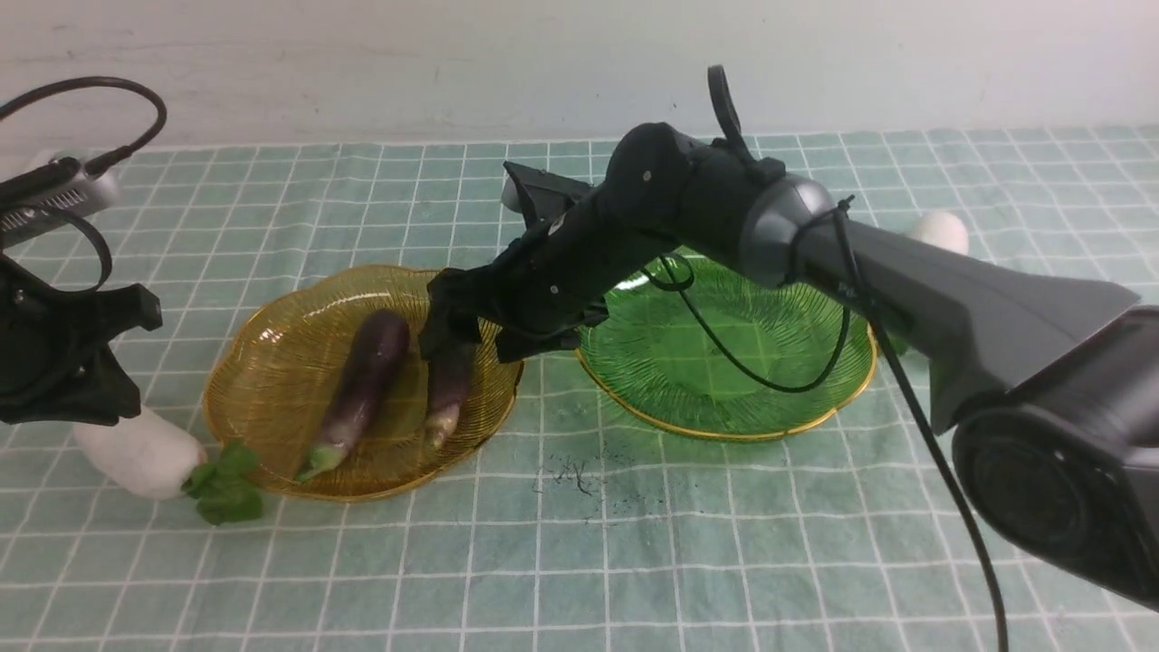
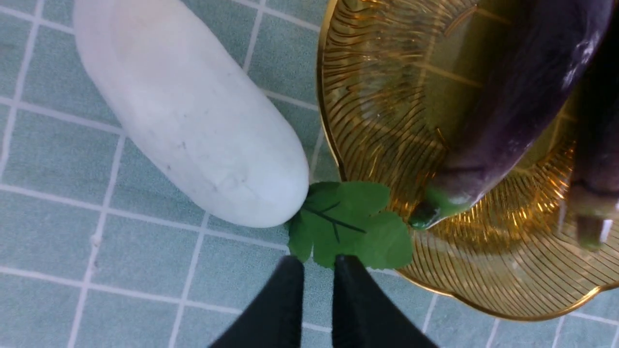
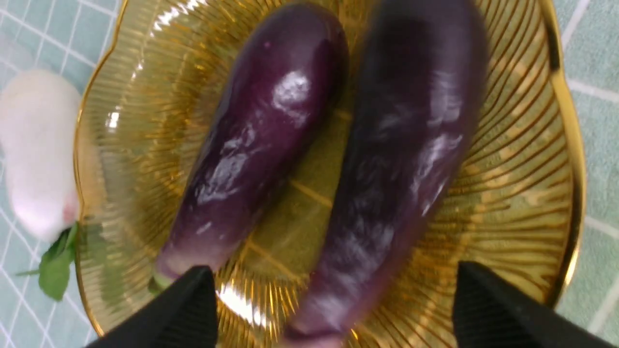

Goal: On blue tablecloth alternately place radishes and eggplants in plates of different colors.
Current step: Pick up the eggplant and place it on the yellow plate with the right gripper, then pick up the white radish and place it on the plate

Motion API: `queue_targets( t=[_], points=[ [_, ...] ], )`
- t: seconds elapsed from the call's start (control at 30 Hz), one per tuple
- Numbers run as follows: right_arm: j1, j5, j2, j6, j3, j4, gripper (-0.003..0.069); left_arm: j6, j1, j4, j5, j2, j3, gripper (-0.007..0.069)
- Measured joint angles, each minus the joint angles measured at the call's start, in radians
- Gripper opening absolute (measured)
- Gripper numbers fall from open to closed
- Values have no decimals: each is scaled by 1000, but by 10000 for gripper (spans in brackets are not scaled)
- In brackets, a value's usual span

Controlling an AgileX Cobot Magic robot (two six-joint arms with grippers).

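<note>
Two dark purple eggplants point(image 1: 362, 380) point(image 1: 450, 385) lie side by side in the amber-yellow plate point(image 1: 263, 362). My right gripper point(image 3: 333, 299) hangs open just above the right-hand eggplant point(image 3: 396, 159), its fingers wide on either side and not touching it. The green plate point(image 1: 724, 362) holds nothing. One white radish point(image 1: 136, 453) lies on the blue tablecloth point(image 1: 579, 552) left of the yellow plate, its leaves point(image 2: 348, 222) at the rim. My left gripper point(image 2: 319, 263) hangs well above that radish, with a narrow gap between its fingers. A second radish point(image 1: 942, 231) lies behind the right arm.
A dark smudge point(image 1: 575, 475) marks the cloth in front of the plates. The right arm point(image 1: 905, 272) stretches across the green plate. A white wall closes off the far side of the table.
</note>
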Motion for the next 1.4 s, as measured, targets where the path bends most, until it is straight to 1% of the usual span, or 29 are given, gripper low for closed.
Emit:
queue_targets(
  t=[0.03, 0.1, 0.17, 0.2, 0.3, 0.4, 0.43, 0.47, 0.57, 0.67, 0.8, 0.87, 1.1, 1.17, 1.27, 1.37, 1.4],
  points=[
    [-13, 37, -10, -17, 0, -5, 634, -13, 0, 16, 1, 0, 0, 143],
    [-41, 107, -34, -38, -10, -31, 631, -37, 0, 54, 2, 0, 0, 214],
    [-64, 156, -54, -42, -23, -52, 620, -51, 0, 74, 3, 0, 0, 256],
    [-104, 221, -90, -41, -49, -81, 591, -95, 3, 116, 5, 4, 0, 323],
    [-162, 264, -145, -12, -95, -118, 518, -184, 22, 156, 4, 26, 0, 421],
    [-212, 273, -203, 11, -109, -156, 437, -273, 48, 167, -18, 68, -1, 489],
    [-215, 273, -210, 14, -109, -161, 433, -278, 49, 167, -21, 71, -3, 496],
    [-224, 278, -234, 22, -109, -171, 395, -310, 57, 167, -26, 103, -17, 521],
    [-227, 288, -270, 23, -109, -174, 365, -325, 59, 156, -30, 162, -60, 536],
    [-227, 292, -290, 23, -109, -174, 357, -327, 59, 120, -39, 225, -111, 539],
    [-227, 297, -293, 23, -109, -174, 356, -333, 59, 112, -41, 293, -153, 539],
    [-227, 298, -293, 23, -109, -174, 356, -355, 59, 112, -41, 327, -158, 539],
    [-227, 298, -293, 23, -109, -185, 355, -375, 59, 104, -56, 382, -170, 538],
    [-227, 298, -293, 28, -109, -206, 355, -374, 59, 106, -67, 399, -171, 531],
    [-229, 300, -293, 49, -109, -271, 355, -371, 59, 113, -75, 410, -171, 442],
    [-235, 301, -300, 62, -109, -333, 342, -362, 59, 152, -64, 410, -187, 437],
    [-247, 302, -313, 69, -106, -375, 321, -347, 59, 187, -38, 409, -208, 437]
  ],
)
